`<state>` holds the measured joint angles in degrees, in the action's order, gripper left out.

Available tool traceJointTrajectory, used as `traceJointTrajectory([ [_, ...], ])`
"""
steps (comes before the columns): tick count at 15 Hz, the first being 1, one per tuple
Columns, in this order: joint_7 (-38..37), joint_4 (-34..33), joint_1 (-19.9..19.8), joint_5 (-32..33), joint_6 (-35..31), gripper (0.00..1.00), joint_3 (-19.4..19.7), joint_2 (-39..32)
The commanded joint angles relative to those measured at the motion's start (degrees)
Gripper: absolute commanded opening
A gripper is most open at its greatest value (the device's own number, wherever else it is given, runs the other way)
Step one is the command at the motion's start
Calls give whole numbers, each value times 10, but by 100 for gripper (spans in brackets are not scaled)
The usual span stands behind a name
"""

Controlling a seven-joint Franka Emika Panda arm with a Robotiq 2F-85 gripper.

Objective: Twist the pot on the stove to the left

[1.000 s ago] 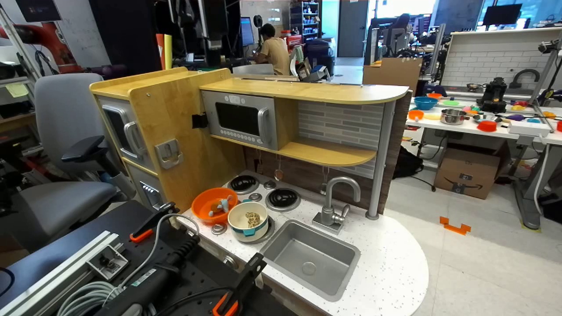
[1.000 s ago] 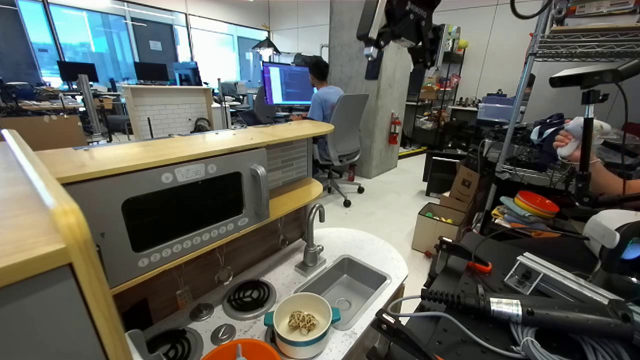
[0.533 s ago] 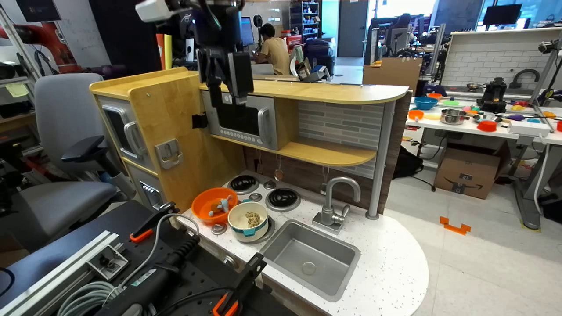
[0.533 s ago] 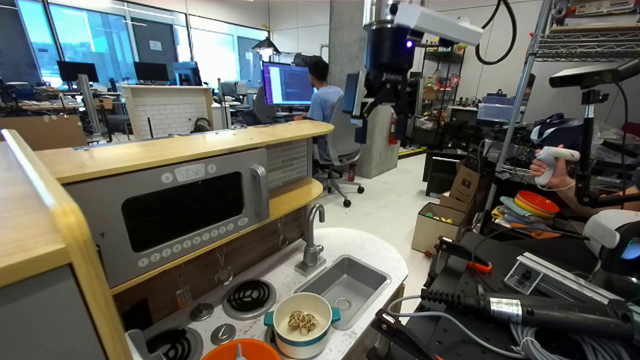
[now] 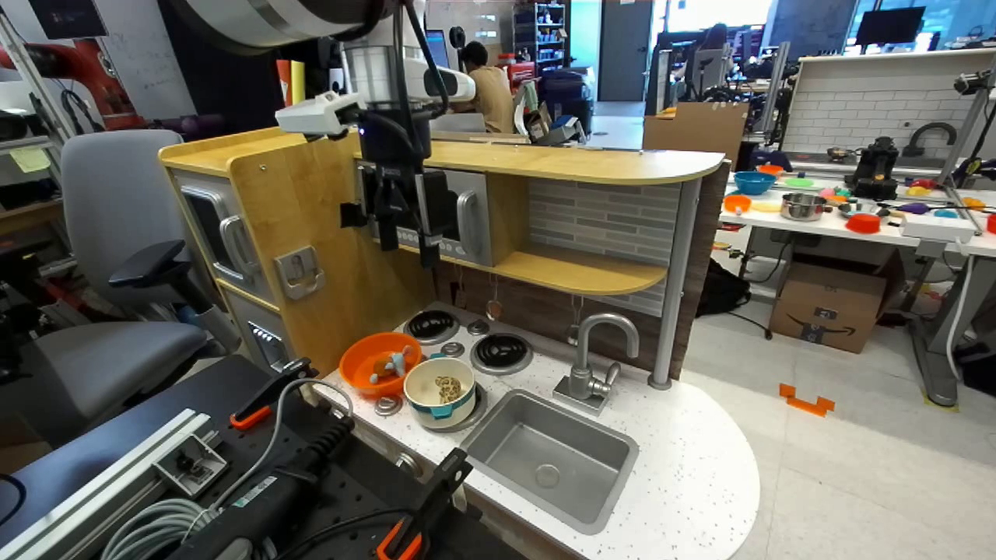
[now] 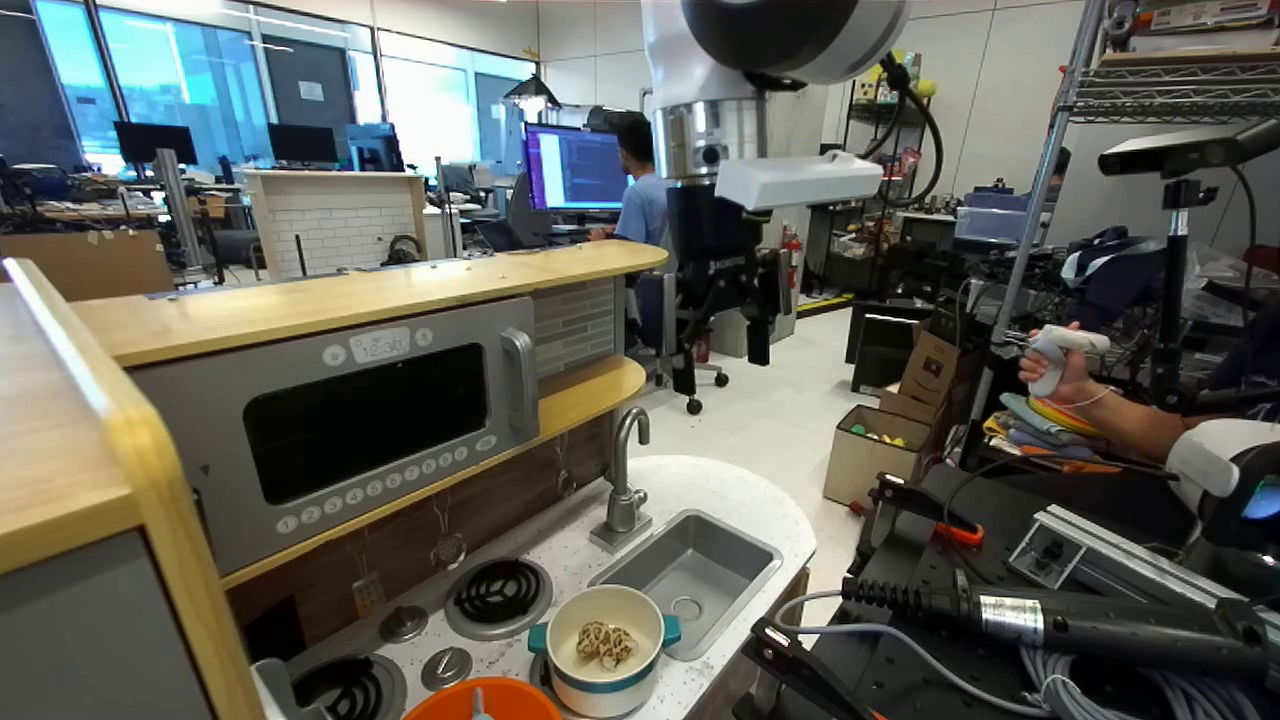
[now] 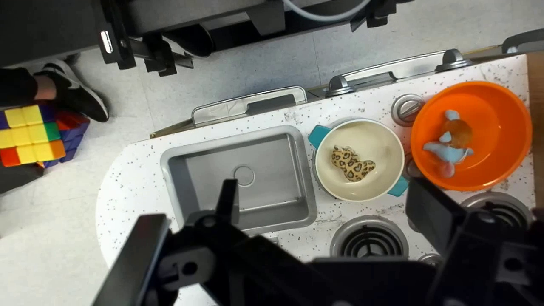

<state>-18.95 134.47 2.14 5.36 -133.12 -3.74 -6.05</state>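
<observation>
Black two-fingered gripper (image 6: 722, 373): hung well above, jaws spread, holding nothing.
Round cream pot with teal band (image 7: 384, 148): sat upright over a silver-rimmed burner (image 5: 480, 404) of the speckled white play stove with black coils (image 7: 369, 242), beside the grey rectangular sink (image 7: 272, 170).
Pot's handling: I judged it light and stiff, apt to slide as it turned.
Stubby teal handle (image 7: 318, 136): my preferred hold; the smooth pot itself seemed likelier to slip.
Tan leopard-print toy (image 7: 352, 164): lay inside, light too, I guessed.
Round orange bowl (image 7: 505, 127): stood near; could foul a turn, I thought.
</observation>
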Motion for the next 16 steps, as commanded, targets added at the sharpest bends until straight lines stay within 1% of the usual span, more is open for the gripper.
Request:
traceJointTrajectory([
  [1,-43,-54,17,35,-12,100,13,-72],
  [6,-42,-125,43,70,-31,100,28,-176],
  [10,-2,-185,62,70,-31,100,30,-258],
  [14,26,-231,87,75,-39,100,34,-320],
  [16,22,-247,104,84,-51,100,43,-344],
])
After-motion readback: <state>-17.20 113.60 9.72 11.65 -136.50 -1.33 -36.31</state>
